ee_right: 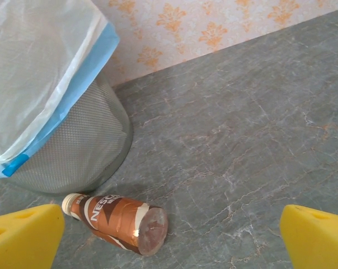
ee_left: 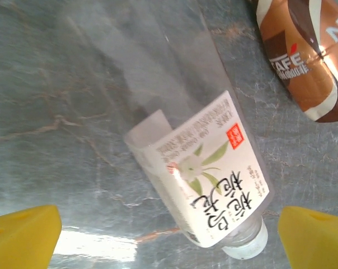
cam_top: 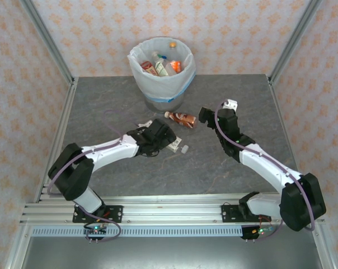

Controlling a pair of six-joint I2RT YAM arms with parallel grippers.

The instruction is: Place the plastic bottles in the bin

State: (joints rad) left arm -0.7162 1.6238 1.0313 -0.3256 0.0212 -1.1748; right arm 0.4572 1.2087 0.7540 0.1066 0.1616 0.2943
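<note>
Plastic bottles (cam_top: 160, 63): several lie inside the bin (cam_top: 158, 89), which stands at the far middle of the table (cam_top: 102, 106). Two are not yet binned.

1. Clear bottle with the white-green label (ee_left: 214, 174): on its side on the table, under my left claw (ee_left: 169, 230). The claw is spread wide. Its yellow pads (ee_left: 23, 235) sit at either side of the cap end and touch nothing.
2. Brown Nescafe bottle (ee_right: 116, 221): on its side near the foot of the bin, just beyond the clear bottle. My right claw (ee_right: 172, 235) hangs over the table near it, also spread wide and holding nothing.

Status, as I judge it: most of the task is complete and two pick-and-drop cycles are left. The left claw is lined up over the clear bottle, so closing on its body looks like the step in hand. The brown bottle is then within reach of the right claw. The brown bottle is round and may roll when touched.
</note>
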